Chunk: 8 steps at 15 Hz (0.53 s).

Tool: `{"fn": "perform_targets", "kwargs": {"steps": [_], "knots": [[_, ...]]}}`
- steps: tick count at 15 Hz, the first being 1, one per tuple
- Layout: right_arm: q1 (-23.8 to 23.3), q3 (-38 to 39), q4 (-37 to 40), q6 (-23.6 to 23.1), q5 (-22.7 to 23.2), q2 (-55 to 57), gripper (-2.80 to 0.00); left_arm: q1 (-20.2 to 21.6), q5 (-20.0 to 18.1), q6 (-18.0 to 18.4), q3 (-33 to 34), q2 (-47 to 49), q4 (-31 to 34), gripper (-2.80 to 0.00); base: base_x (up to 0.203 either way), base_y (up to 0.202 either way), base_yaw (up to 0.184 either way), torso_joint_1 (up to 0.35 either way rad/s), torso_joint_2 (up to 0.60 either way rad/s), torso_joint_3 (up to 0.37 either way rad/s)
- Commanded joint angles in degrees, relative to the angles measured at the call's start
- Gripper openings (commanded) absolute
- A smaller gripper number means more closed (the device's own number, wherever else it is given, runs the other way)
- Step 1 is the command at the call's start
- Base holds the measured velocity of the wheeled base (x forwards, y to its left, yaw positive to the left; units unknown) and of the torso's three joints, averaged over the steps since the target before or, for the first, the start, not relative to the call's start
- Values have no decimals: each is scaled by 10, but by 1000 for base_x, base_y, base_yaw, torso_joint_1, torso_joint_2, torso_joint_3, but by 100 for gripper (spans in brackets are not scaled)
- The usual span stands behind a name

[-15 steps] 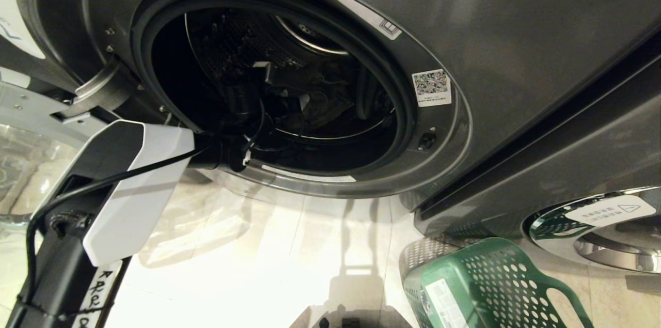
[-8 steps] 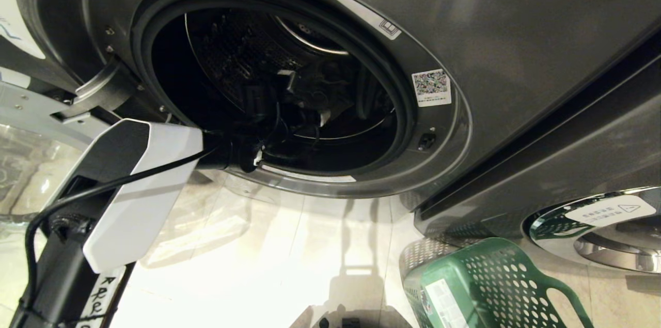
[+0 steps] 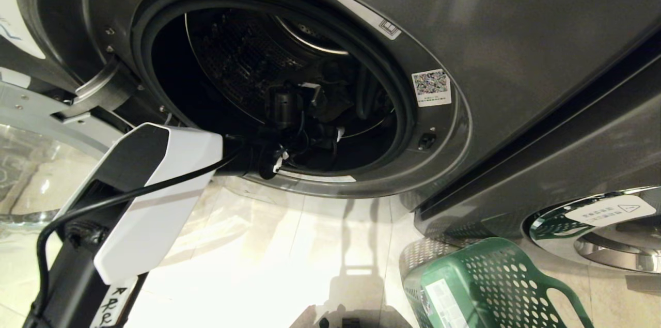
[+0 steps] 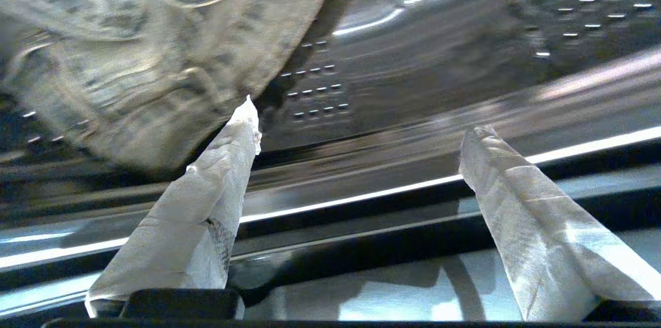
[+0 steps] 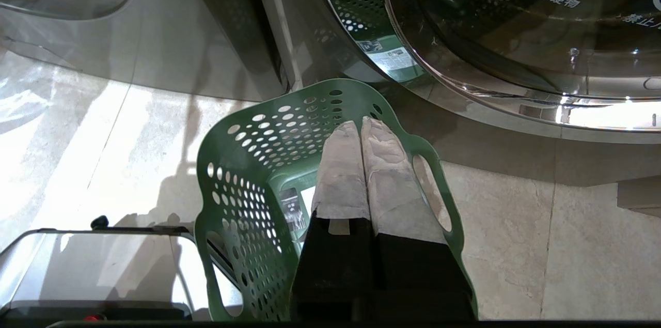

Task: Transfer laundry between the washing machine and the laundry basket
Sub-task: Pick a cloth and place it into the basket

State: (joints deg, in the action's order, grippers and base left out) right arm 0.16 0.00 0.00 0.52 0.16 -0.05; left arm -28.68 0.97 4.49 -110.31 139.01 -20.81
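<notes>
The grey washing machine [image 3: 516, 59] stands with its round opening uncovered. My left arm reaches through that opening, and the left gripper [image 3: 323, 108] sits low inside the drum. In the left wrist view the left gripper [image 4: 361, 124] is open wide, with nothing between its white-wrapped fingers [image 4: 227, 162]. A grey-beige piece of laundry [image 4: 129, 59] lies on the perforated drum wall, just beyond one fingertip and to its side. The green laundry basket [image 3: 480, 281] stands on the floor at lower right. My right gripper [image 5: 356, 124] hangs shut over the basket [image 5: 242, 162], holding nothing.
The machine's glass door [image 3: 31, 126] is swung open at the left. A second machine's round door [image 3: 594, 230] is behind the basket at the right. Pale tiled floor [image 3: 268, 266] stretches between my left arm and the basket.
My left arm has swung to the right inside the drum opening, carrying the gripper toward the drum's lower right. The right arm and the basket have not moved.
</notes>
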Motion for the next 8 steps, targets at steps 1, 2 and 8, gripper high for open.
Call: {"fn": "perform_targets", "kwargs": {"steps": [1,2,8], "knots": [[0,0,0,0,0,0,-280,-2,5,1,0,-2,-1,0,0,0,0,0,0,0],[0,0,0,0,0,0,-280,0,22,1,0,-5,-2,0,0,0,0,0,0,0],[0,0,0,0,0,0,-280,16,45,1,0,-18,-1,0,0,0,0,0,0,0]]}}
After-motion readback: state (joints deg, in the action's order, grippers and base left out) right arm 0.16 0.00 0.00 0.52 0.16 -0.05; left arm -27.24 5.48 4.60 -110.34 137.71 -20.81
